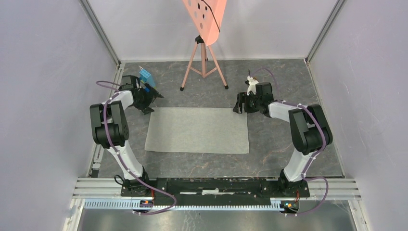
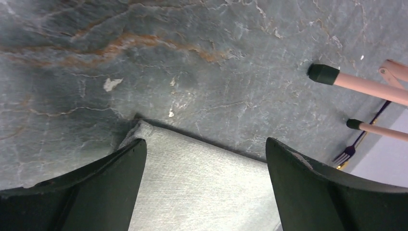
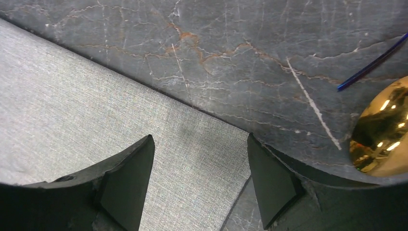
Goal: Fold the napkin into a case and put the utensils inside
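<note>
light-grey woven cloth napkin [image 1: 197, 130]; left pincer [image 2: 204, 144] and right pincer [image 3: 199, 139] spread over its far corners; best pinch both evenly.

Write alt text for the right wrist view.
The right claw, open, is poised over a corner of the flat grey napkin on the dark stone-patterned table. A gold spoon bowl and a thin dark utensil lie at the right edge.
</note>
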Controlling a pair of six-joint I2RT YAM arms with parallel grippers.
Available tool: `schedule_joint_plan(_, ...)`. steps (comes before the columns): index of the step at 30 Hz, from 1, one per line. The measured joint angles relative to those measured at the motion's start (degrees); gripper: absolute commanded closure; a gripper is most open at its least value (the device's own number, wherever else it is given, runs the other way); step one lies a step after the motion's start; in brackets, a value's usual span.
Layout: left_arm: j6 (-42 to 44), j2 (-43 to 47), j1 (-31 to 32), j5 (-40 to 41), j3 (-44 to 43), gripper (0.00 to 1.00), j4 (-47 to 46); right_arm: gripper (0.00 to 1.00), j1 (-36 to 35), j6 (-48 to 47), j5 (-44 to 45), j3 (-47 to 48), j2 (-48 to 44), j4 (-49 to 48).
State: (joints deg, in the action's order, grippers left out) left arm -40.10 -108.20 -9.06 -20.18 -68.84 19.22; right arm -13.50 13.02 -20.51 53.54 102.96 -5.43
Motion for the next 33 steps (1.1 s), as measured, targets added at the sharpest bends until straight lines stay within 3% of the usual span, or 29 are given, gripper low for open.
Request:
schedule_joint_plan(5,2.4,2.71,0.94,1.99,-0.13,0.0,3.56,0.03,-2.14,-3.13,6.51,1.77,-2.54,7.08)
schedule_joint_plan(9,5.55,10.23,3.67,2.25,-0.35,0.0,6.73,0.02,-6.45,-3.41,16.44,4.96,-8.81,17.35)
schedule_joint_plan(15,10.73,20.65,9.07,3.39,-0.85,0.0,8.0,0.02,-8.17,3.54,14.69,5.79,-15.17,26.95)
schedule_joint_plan(24,13.57,22.75,13.99,3.06,-0.44,0.0,8.94,0.22,-7.32,6.27,15.08,7.8,-8.26,42.6)
schedule_joint_plan(33,14.03,26.27,14.03,1.44,-0.42,0.0,9.03,0.33,-8.26,6.69,17.88,8.37,-4.83,47.41)
